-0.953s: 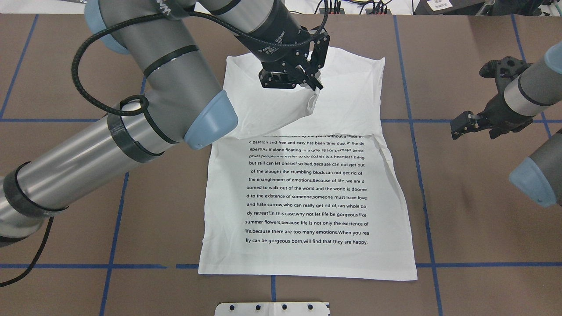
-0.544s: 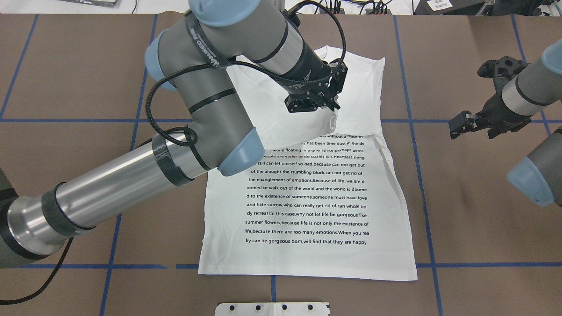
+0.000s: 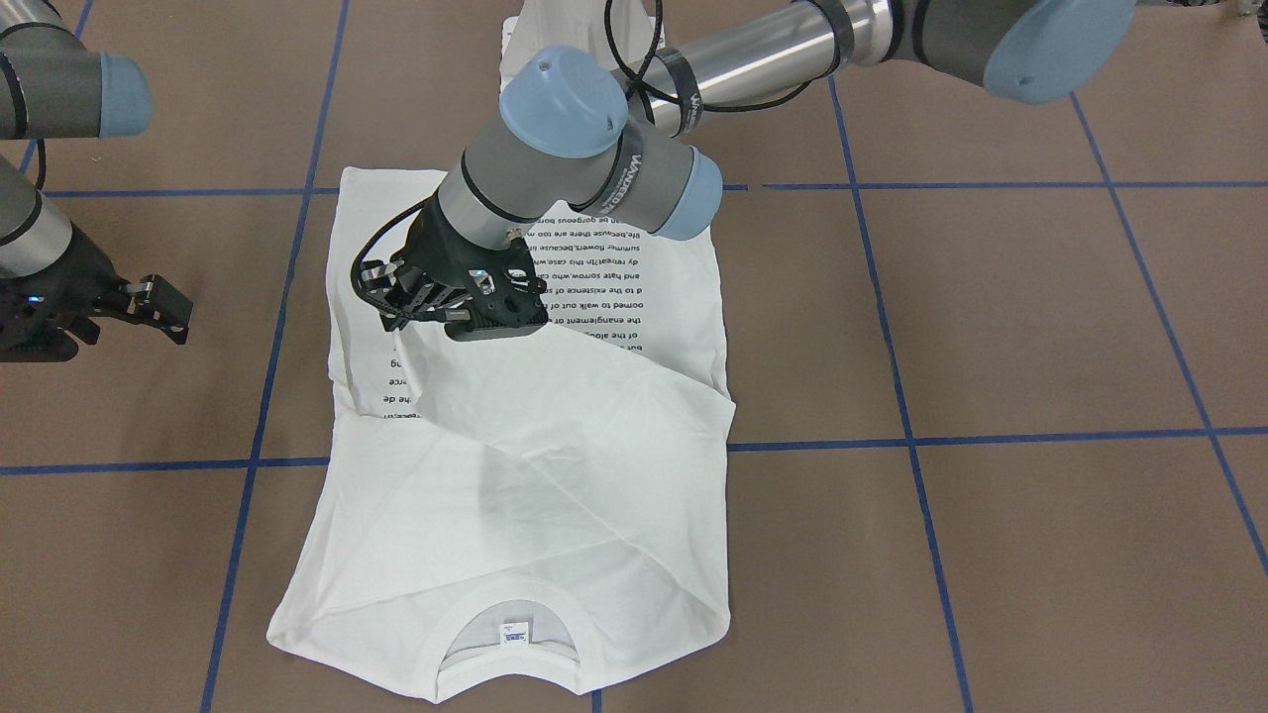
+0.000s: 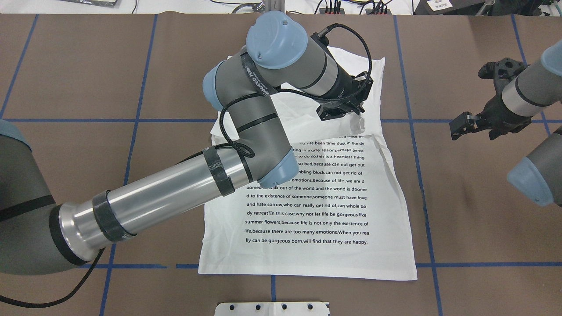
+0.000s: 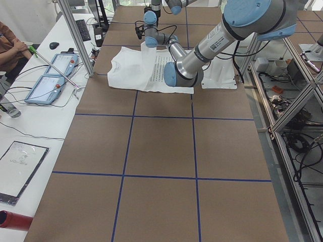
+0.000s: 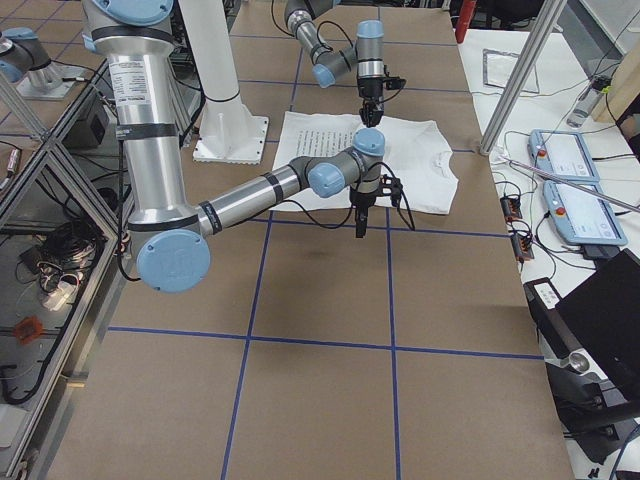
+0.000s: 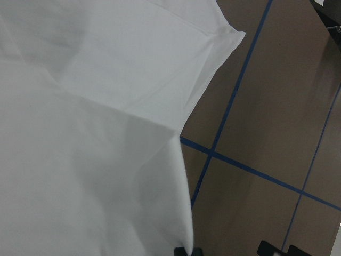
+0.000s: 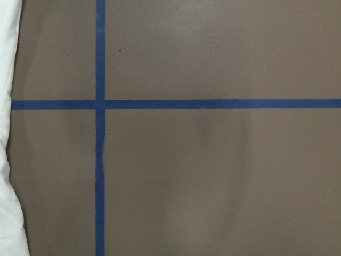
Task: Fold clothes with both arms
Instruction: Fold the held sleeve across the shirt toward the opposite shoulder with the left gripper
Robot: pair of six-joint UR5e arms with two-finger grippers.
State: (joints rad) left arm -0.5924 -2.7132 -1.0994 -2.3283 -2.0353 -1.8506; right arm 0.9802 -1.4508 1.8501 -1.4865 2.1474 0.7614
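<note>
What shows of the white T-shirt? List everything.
The white T-shirt looks like soft cotton. It lies on the brown table, hem toward the robot, with lines of small black text facing up. Its ribbed crew neck, with a small white-blue label, is at the far end. The left gripper is shut on a sleeve cuff, holding the sleeve lifted and creased across the chest, over the top text lines.

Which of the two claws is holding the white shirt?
The left claw: the shirt is lifted up to its tips. The right claw hangs empty beside it.
</note>
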